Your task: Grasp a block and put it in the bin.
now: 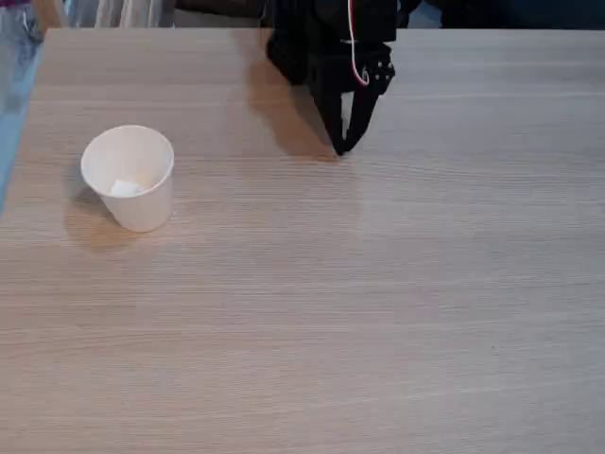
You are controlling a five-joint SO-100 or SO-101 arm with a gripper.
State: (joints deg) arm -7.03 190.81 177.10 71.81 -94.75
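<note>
1. Looking down from the fixed view, I see the block [125,187] lying inside the bin [151,210], a small white lump against the cup's inner wall near the bottom. The bin stands upright on the left part of the surface [378,312].
2. My gripper [343,147] hangs well apart from the bin, at the far middle of the surface, tips pointing down and nearly touching the wood. My fingers [335,118] look pressed together with nothing between them, though the dark plastic hides any thin gap.
3. I judge the delivery done, so the step in hand is parking cleanly.
4. To do that well, I should lift the tips a little before folding back, so they do not scrape the surface.
5. I should keep my path on my own side, away from the bin; a light paper cup would tip at 1 nudge and spill the block.
6. Moving slowly matters more than speed now.
</note>
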